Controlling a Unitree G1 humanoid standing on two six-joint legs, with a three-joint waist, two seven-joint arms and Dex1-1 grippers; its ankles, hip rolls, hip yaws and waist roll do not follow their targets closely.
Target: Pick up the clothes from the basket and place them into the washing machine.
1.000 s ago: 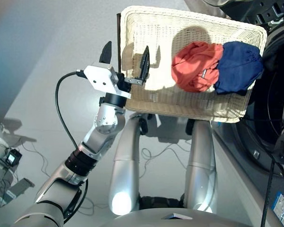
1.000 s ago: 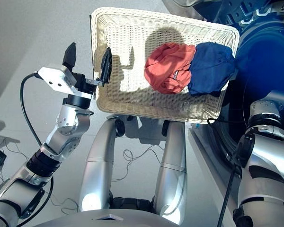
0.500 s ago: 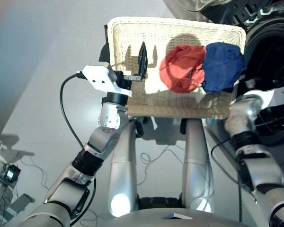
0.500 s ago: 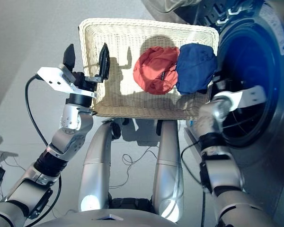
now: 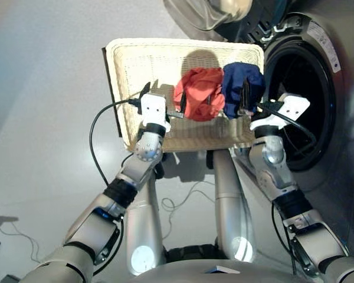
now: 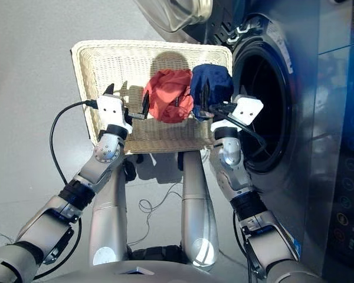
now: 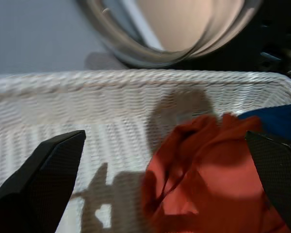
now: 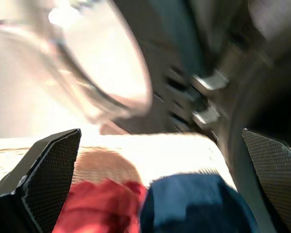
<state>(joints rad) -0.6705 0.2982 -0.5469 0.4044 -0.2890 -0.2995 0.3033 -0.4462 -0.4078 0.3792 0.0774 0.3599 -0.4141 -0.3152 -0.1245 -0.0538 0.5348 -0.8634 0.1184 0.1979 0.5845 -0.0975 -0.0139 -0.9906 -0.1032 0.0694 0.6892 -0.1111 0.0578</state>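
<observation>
Coral red garment [image 5: 197, 101]: crumpled heap in the basket, just right of its middle, touching the navy one.
Navy blue garment [image 5: 241, 87]: bunched heap just beside the coral one, towards the basket's washer-side edge and about midway along it.
Black garment: I cannot see it in any view.
Basket [image 5: 130, 76]: cream woven tray with a low rim, on the floor in front of me; the half on my left is bare weave.
Washing machine [image 5: 318, 53]: dark front-loader at the basket's right edge; its porthole [image 5: 298, 106] is open and dark inside.
Glass door [image 5: 215, 12]: swung open, lying beyond the basket's far edge.
My left gripper [image 5: 163, 103]: over the basket's near edge, just left of the coral garment; fingers spread wide, grasping nothing. In my left wrist view the coral cloth [image 7: 203, 174] lies between the two fingers [image 7: 43, 184], not touched by either.
My right gripper [image 5: 252, 99]: at the basket's right edge, against the navy garment's side; fingers parted, empty. In my right wrist view the navy cloth [image 8: 194, 204] and coral cloth [image 8: 99, 208] lie ahead between the fingers [image 8: 48, 170].
Floor [image 5: 41, 147]: pale grey, with a thin cable [image 5: 180, 203] lying loose below the basket.
</observation>
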